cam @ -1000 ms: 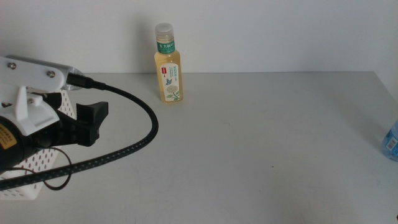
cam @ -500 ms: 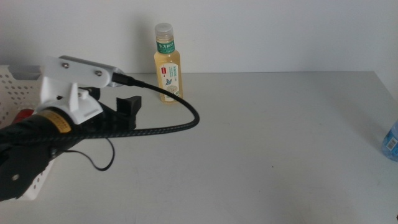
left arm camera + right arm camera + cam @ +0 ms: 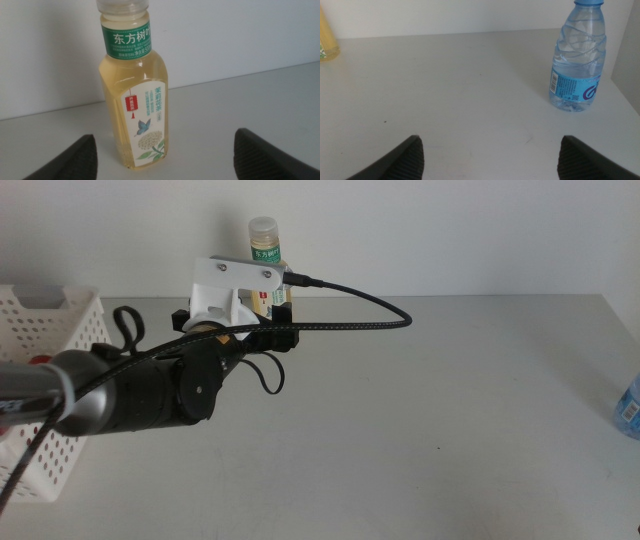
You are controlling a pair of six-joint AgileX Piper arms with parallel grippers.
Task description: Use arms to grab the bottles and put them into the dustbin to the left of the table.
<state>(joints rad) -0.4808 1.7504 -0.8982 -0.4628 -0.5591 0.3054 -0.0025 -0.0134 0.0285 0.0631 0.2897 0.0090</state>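
The left gripper point(image 3: 165, 150) has its fingers point(image 3: 80, 157) spread wide, just short of the tea bottle point(image 3: 132, 85), which stands upright, cap up, at the bench's point(image 3: 430, 420) far edge by the wall. The right gripper point(image 3: 490, 155), fingers also wide, faces the upright water bottle point(image 3: 577, 57) at the bench's right edge, well apart from the tea bottle; the dustbin point(image 3: 50, 330) lies left of it.

A clear water bottle point(image 3: 576, 60) stands upright on the grey table point(image 3: 450, 85), beyond the right claw's point(image 3: 490, 155) spread jaws.

left gripper point(image 3: 236, 328) | swung from dustbin point(image 3: 45, 330) to tea bottle point(image 3: 265, 250) | jaws apparently apart
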